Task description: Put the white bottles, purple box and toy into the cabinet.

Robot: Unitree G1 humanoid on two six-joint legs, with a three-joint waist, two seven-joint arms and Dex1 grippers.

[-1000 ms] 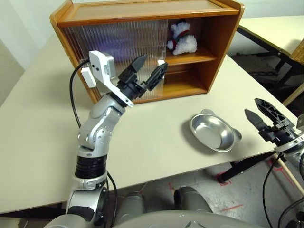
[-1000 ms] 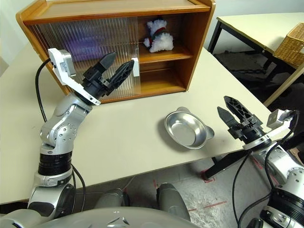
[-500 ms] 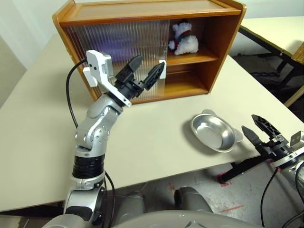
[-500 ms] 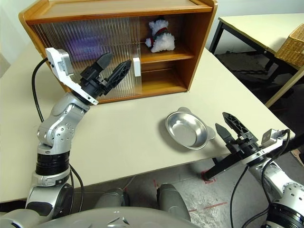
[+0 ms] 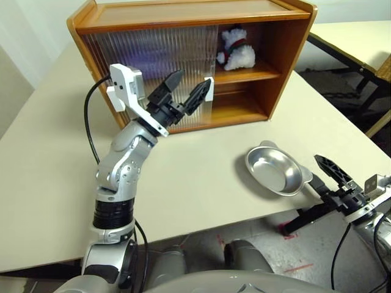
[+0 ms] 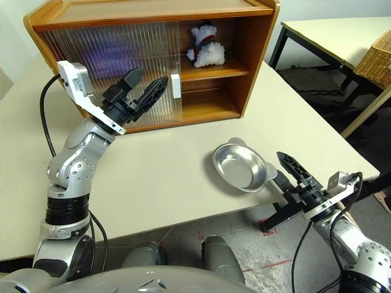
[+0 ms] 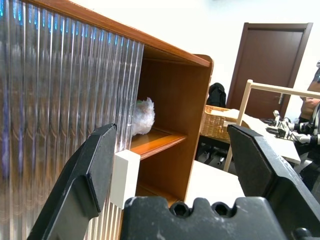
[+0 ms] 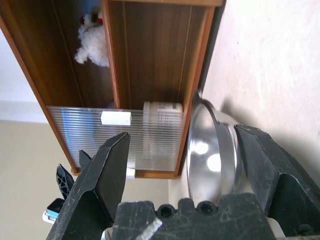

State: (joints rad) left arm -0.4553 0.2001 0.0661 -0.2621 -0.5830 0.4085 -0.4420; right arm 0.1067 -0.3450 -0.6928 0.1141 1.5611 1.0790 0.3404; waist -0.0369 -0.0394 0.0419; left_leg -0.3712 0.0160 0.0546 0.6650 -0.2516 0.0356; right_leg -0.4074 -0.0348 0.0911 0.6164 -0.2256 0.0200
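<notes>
The wooden cabinet [image 5: 287,55] stands at the back of the table, its ribbed sliding doors [image 5: 153,67] covering the left part. The toy [image 5: 237,49] sits on the upper shelf in the open right part. One white bottle [image 8: 162,111] stands on the lower shelf at the door's edge. A purple blur [image 6: 116,58] shows through the ribbed door on the upper shelf. My left gripper [image 5: 192,82] is open, raised just before the door's white handle [image 5: 208,90]. My right gripper [image 5: 314,171] is open and empty, low at the table's front right edge.
A silver metal dish [image 5: 275,171] lies on the table [image 5: 201,177] just in front of my right gripper. Another table [image 5: 360,36] and a wicker basket [image 6: 376,58] stand beyond at the right. Floor lies past the table's right edge.
My right gripper has sunk and drawn back toward the table's front edge beside the dish. The left gripper has kept its place by the handle.
</notes>
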